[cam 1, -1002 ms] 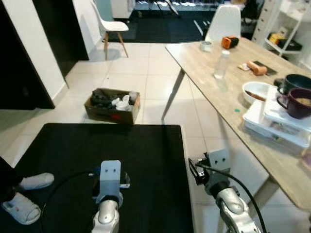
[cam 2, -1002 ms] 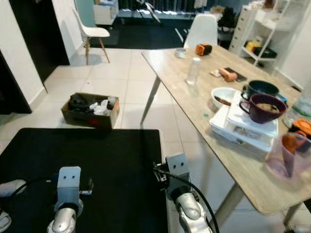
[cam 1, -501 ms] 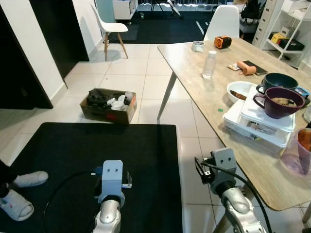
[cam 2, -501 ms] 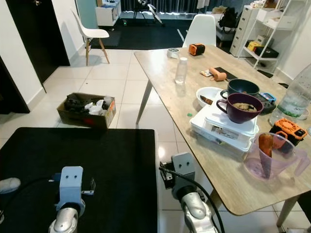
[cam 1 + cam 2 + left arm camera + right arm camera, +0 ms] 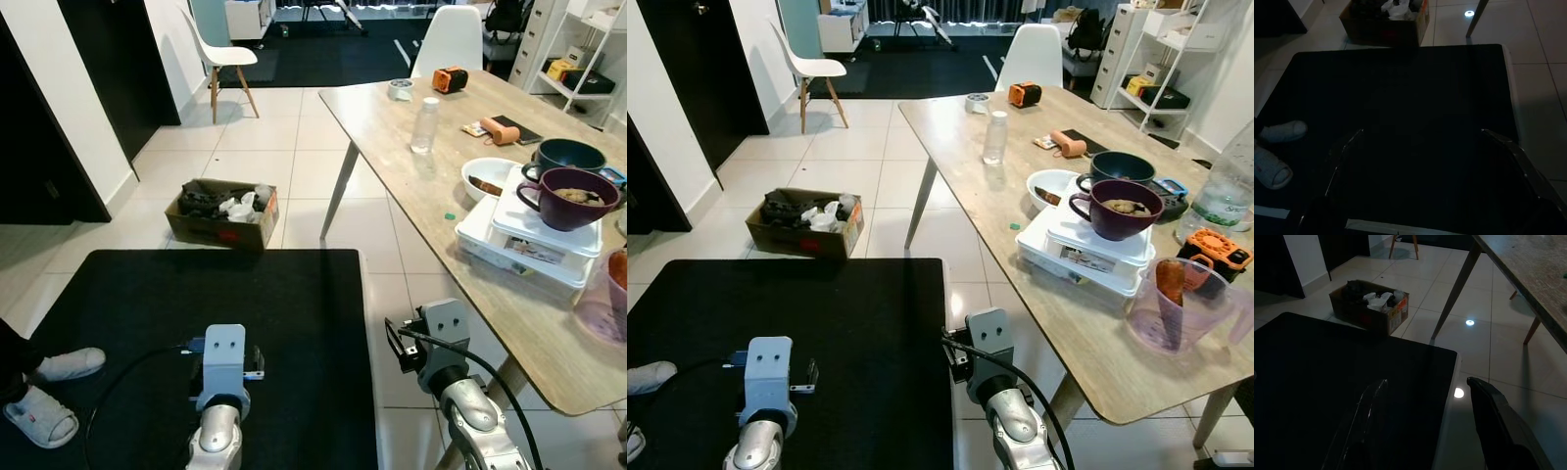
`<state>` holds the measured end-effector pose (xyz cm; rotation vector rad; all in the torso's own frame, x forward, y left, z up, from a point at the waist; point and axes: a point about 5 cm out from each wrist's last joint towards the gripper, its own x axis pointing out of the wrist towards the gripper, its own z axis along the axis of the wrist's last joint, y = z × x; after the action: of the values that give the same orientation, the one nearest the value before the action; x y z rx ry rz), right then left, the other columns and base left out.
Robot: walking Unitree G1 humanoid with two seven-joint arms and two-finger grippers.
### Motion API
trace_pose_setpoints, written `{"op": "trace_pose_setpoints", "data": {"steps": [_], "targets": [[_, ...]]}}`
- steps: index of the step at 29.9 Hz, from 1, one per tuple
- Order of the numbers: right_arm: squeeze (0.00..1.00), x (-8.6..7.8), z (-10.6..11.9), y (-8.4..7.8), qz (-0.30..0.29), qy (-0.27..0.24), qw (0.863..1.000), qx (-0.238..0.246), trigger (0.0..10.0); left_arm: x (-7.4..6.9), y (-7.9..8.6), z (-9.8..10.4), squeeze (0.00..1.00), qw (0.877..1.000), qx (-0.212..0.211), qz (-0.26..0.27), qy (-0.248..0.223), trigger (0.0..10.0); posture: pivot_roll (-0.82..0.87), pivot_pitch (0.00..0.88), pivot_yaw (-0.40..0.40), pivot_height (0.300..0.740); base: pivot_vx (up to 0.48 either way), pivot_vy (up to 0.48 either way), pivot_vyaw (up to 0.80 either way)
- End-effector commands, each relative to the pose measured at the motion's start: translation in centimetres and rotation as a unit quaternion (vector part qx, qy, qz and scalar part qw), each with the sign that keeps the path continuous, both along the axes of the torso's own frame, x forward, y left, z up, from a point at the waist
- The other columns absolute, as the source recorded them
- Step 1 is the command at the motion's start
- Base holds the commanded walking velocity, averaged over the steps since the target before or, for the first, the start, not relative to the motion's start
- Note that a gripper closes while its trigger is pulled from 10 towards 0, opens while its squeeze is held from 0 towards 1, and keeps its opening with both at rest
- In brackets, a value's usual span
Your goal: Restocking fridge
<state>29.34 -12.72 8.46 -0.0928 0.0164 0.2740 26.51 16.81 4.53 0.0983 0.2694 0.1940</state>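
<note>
Both grippers are held at about table-top height, the left over a black rectangular mat [image 5: 225,304] on the white tiled floor and the right by the mat's right edge, and nothing is gripped by either. In the left wrist view the left gripper [image 5: 1420,147] is seen with its two black fingers spread wide above the mat. In the right wrist view the right gripper [image 5: 1425,401] is likewise seen spread apart, over the mat's right edge where it meets the tiles.

No fridge is seen. A long light wooden table [image 5: 1019,186] is seen to the right of the mat. At the table's near end a clear pink plastic jug [image 5: 1176,313] is seen with an orange item standing in it. Just behind it a dark purple mug [image 5: 1117,211] is set on stacked white lidded containers [image 5: 1078,257], with a dark green mug [image 5: 1122,168] and a white bowl [image 5: 1050,186] beside them. Further along, a clear plastic bottle [image 5: 994,137] stands upright near the table's left edge, and an orange and black gadget [image 5: 1023,95] lies near the far end.

An open brown cardboard box [image 5: 223,212] of crumpled items is set on the tiles beyond the mat's far edge. A person's white shoes [image 5: 49,392] are seen at the mat's left edge.
</note>
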Motion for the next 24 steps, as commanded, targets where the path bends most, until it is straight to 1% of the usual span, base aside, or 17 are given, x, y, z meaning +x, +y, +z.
{"op": "trace_pose_setpoints", "data": {"steps": [1,20,23,24], "targets": [[0.00,-0.25,-0.65,-0.18,-0.004,0.014,1.000,0.001,10.0,-0.44,0.05,-0.47,0.00,1.000,-0.010,0.006,0.008,10.0,-0.09,0.111,0.019,0.710,0.000,0.390,0.00],[0.00,-0.28,-0.67,-0.19,-0.005,0.014,1.000,0.001,10.0,-0.41,0.27,-0.54,0.00,1.000,-0.018,0.017,0.013,10.0,-0.09,0.113,0.020,0.710,0.000,0.478,0.00],[0.00,-0.29,-0.67,-0.20,-0.005,0.014,1.000,0.001,10.0,-0.38,0.29,-0.57,0.00,1.000,-0.016,0.017,0.015,10.0,-0.09,0.113,0.020,0.710,0.270,0.364,0.00],[0.00,-0.29,-0.67,-0.21,-0.005,0.014,1.000,0.001,10.0,-0.37,0.30,-0.58,0.00,1.000,-0.016,0.017,0.016,10.0,-0.09,0.113,0.020,0.710,0.000,0.000,0.00]]}}
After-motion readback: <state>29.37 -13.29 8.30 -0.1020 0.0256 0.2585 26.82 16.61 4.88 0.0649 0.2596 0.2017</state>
